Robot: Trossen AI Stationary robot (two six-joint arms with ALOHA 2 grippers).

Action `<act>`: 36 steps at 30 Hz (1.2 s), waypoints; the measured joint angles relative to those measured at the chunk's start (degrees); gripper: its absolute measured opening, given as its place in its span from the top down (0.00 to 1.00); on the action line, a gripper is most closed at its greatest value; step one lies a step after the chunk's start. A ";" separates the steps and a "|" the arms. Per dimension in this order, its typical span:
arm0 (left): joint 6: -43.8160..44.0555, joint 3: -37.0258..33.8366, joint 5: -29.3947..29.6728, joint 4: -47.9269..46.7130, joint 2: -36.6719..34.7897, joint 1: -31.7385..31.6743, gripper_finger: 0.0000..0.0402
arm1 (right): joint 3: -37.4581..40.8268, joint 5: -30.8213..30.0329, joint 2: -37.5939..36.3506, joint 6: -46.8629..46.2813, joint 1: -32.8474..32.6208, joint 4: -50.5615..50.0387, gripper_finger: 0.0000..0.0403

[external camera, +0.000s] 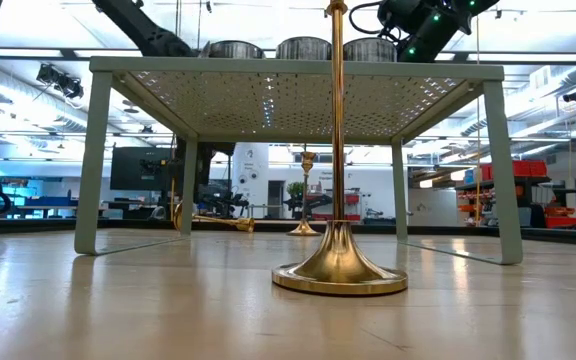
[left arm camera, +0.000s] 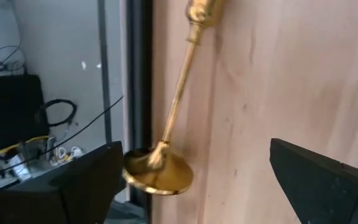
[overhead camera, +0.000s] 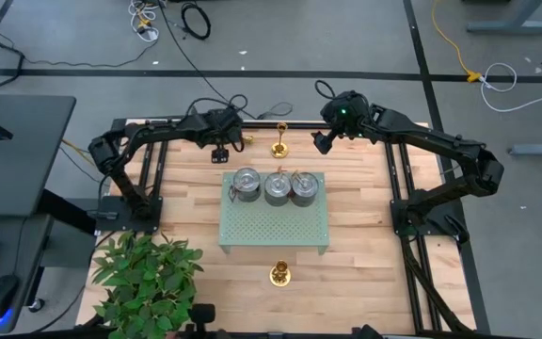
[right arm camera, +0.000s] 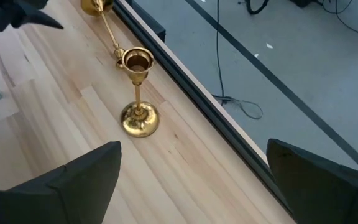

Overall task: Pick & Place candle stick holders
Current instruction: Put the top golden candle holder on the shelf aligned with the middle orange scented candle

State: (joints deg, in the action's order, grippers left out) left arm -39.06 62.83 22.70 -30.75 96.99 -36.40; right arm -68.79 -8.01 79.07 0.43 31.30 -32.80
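Candlesticks are spread over the bench [overhead camera: 365, 254]: one toppled [left arm camera: 166, 149] at the far edge, framed by the left pincer [left arm camera: 191, 180], spread wide and empty, seemingly for a grasp. One upright [right arm camera: 138, 93] lies before the right pincer [right arm camera: 194, 180], likewise open and empty; a third [overhead camera: 280, 273] is set near the front.

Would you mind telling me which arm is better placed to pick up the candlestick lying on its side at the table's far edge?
Left. Its open hand sits right over the fallen candlestick, while the right hand faces the upright candlestick.
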 joint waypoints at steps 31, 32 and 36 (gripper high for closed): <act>-10.47 -4.33 -4.63 18.81 5.40 -6.29 0.07 | 0.00 -0.04 0.00 -2.75 -0.01 0.18 0.01; -11.05 -4.33 -4.78 18.72 5.40 -6.30 0.07 | 0.00 -0.04 0.00 -2.75 -0.01 0.18 0.01; -12.92 -4.29 -4.66 19.49 5.94 -6.84 0.07 | 0.00 -0.04 0.00 -2.75 -0.01 0.20 0.01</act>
State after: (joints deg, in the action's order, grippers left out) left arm -51.98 58.54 18.04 -11.25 102.93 -43.24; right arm -68.79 -8.05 79.07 -2.33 31.29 -32.61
